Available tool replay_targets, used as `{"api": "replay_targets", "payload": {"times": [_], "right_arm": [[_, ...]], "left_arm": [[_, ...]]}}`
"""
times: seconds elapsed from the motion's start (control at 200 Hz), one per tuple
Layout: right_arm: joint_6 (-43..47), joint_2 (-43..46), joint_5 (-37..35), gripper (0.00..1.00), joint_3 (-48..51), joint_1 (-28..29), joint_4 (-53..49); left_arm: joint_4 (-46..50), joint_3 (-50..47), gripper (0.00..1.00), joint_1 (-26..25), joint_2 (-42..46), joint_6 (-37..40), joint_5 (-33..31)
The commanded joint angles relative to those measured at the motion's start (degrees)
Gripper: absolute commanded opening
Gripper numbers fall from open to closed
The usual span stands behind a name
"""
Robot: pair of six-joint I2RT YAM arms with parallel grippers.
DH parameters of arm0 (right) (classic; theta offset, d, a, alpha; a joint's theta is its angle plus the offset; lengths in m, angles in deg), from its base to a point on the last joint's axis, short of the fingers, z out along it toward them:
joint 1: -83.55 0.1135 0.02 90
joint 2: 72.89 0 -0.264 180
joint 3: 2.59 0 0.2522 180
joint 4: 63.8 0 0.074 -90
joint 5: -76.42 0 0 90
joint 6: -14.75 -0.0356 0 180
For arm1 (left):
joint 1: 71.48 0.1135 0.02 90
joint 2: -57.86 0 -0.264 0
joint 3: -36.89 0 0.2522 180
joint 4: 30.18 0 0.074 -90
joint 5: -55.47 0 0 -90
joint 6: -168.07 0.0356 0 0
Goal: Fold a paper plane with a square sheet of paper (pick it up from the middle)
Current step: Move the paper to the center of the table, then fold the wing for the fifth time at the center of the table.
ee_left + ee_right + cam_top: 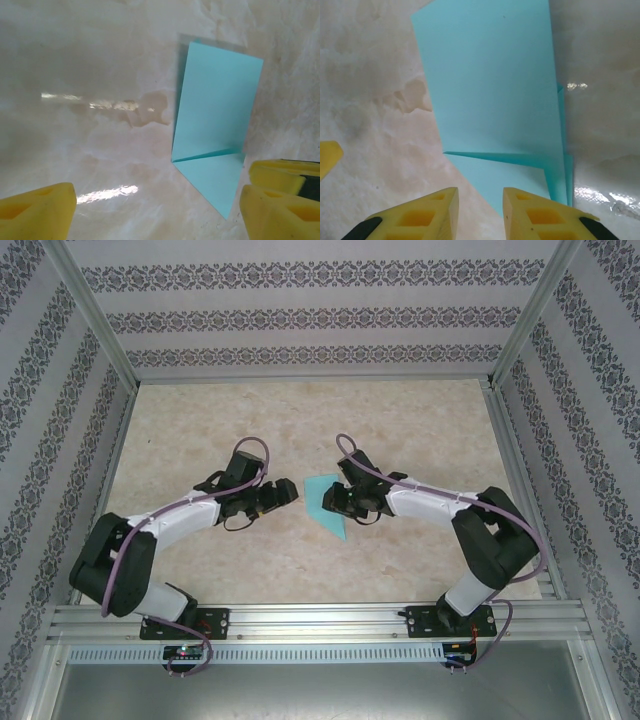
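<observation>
**Right gripper** (480, 192): jaws narrowly apart, with a slot of bare table showing between them and nothing clamped. The fingers (425, 212) are matte yellow wedges with rectangular pockets moulded into their faces and black mounts behind.

**Sheet** (495, 85): thin, smooth turquoise paper, unmarked and partly folded. It has a broad, straight-edged panel. A sharp crease runs across its lower part, and below the crease is a triangular flap. The flap tapers to a point that ends at the mouth of the right gripper's slot, beside the inner edge of one finger. Along one long side, doubled layers show as narrow offset edges. In the top view the sheet lies on the table between the two grippers, its near side under the right gripper's tip.

**Left gripper** (157, 191): jaws wide apart and holding nothing. It has the same yellow pocketed wedges. It sits low over the table, just beside the sheet's pointed end and close to a right finger.

**Table** (90, 60): glossy, beige, marble-patterned surface with streaks of glare.

**Arms** (170, 520): white shells with black joints, and purple cable looped along each.

**Rail** (320, 620): ribbed aluminium, carrying both bases.

**Walls** (300, 315): pale, with bands of dark ornamental print.
</observation>
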Motion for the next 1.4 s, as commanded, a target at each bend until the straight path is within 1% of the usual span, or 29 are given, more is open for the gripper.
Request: {"api": "replay_targets", "payload": {"times": [0.0,0.075,0.27,0.385,0.654,0.959,1.104,1.224,1.394], "right_arm": [[-1.21,-2.36,-0.67,0.29,-0.03,-0.58,1.62],[-1.02,-3.46,-0.64,0.29,0.49,-1.21,2.02],[-1.12,-5.55,2.41,0.29,3.33,-3.52,5.12],[-1.46,-6.39,4.38,0.29,5.1,-4.47,7.15],[-2.61,-6.79,8.86,0.29,9.97,-7.94,12.46],[-2.43,-7.67,11.41,0.29,12.58,-10.74,15.22],[-2.26,-8.07,12.09,0.29,13.26,-11.28,16.08],[-2.17,-8.02,12.24,0.29,13.82,-11.71,16.46],[-1.95,-7.88,12.45,0.29,14.25,-12.07,16.6]], "left_arm": [[-4.71,2.27,0.83,-1.85,-2.34,-0.99,3.7],[-5.65,2.9,0.82,-2.61,-3.91,-1.36,4.68],[-7.19,4.1,0.74,-4.35,-7.32,-2.93,6.17],[-8.32,5.03,0.72,-5.2,-9.23,-4.02,6.79],[-6.59,7.72,0.67,-7.1,-13.56,-6.41,6.48],[-4.83,10.28,0.67,-7.94,-16.19,-8.35,5.55],[-4.3,11.64,0.64,-8.38,-17.67,-8.66,5.65],[-1.64,12.33,0.64,-8.38,-17.82,-8.51,3.27],[0.62,12.58,0.66,-8.38,-17.2,-8.31,1.03]]}}
